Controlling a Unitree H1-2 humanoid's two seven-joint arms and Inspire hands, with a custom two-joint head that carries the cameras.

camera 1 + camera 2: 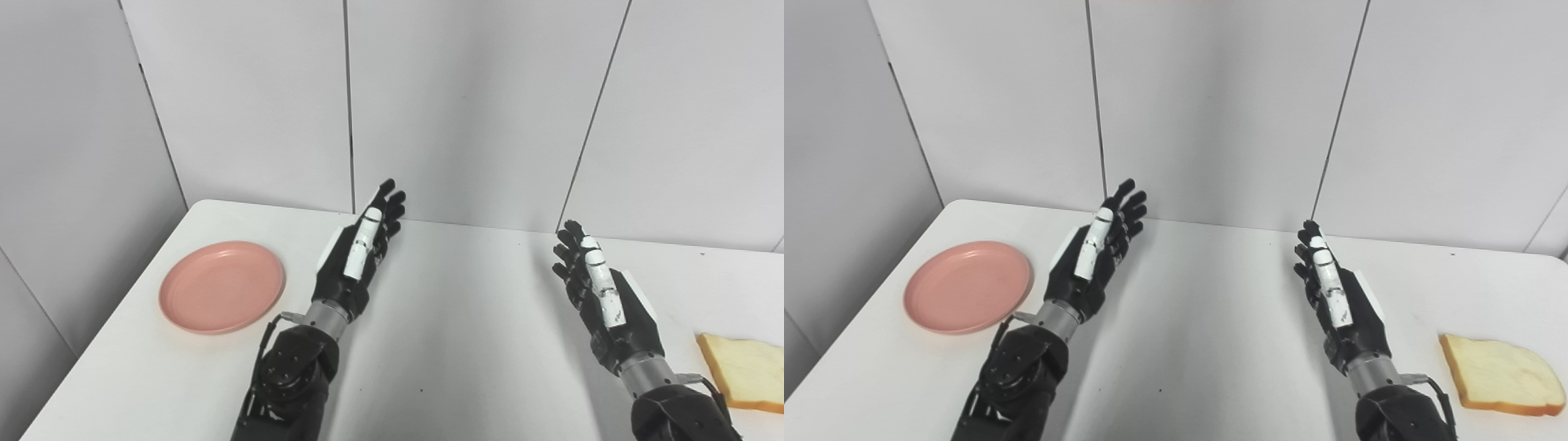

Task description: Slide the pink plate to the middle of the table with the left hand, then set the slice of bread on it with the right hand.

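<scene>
Round, shallow pink plastic plate (222,286), bare and flat on the white table (1200,343), just left of the left hand (358,254); pale slice of bread with tan crust (1500,375) flat, right of the right hand (1338,300). Both hands raised, released, fingers extended and apart, grasping and touching nothing. Between them only bare tabletop; grey panelled wall (465,104) beyond the fingertips.

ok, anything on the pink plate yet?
No. The pink plate is bare inside, at the table's left side. The slice of bread lies at the far right, untouched. Both the left hand and the right hand are open, holding nothing. The plate's underside is hidden.
</scene>
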